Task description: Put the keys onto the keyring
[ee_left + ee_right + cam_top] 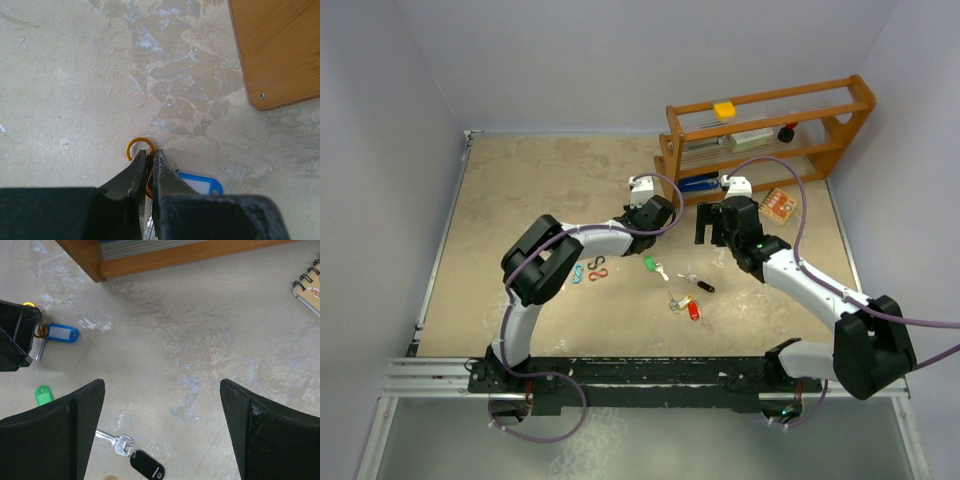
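My left gripper [150, 152] is shut on an orange keyring [139, 146], whose open hook sticks out past the fingertips. A key with a blue tag [202, 182] hangs beside the fingers, and the right wrist view shows it [62, 333] hanging at the ring. In the top view the left gripper [658, 212] hovers near the rack. My right gripper [162, 382] is open and empty above the table, close to the left one [715, 228]. A black-tagged key [132, 455] lies below it. A green-tagged key [654, 267] and a red-tagged key [692, 309] lie on the table.
A wooden rack [765, 130] stands at the back right, its foot close to both grippers [280, 50]. An orange spiral notebook [778, 204] lies in front of it. Small coloured S-clips [592, 270] lie left of the keys.
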Robot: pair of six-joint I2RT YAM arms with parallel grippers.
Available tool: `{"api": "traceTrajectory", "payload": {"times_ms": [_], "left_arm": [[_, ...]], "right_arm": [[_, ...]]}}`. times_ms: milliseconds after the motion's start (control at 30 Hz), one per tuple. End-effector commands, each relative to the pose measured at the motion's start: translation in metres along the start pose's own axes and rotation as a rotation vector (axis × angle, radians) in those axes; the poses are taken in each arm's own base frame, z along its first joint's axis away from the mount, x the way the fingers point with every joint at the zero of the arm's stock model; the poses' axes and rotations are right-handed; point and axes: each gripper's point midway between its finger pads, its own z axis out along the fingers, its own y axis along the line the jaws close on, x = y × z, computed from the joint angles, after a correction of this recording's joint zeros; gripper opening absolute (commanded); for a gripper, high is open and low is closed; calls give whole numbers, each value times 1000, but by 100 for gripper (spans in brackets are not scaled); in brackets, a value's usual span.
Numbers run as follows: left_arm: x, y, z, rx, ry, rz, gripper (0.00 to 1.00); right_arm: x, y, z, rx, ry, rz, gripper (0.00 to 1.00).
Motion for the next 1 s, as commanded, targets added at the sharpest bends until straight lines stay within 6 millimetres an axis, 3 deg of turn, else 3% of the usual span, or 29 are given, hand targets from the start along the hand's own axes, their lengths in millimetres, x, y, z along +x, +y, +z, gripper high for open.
{"api": "traceTrajectory", "payload": {"times_ms": [0,967], "left_arm": [[-23,-5,3,-4,-63,-29,0],[-38,2,8,-32,-117,-45,0]], "right_arm": [[-5,1,1,-6,-23,20,100],[-4,2,5,-6,-13,16,100]]}}
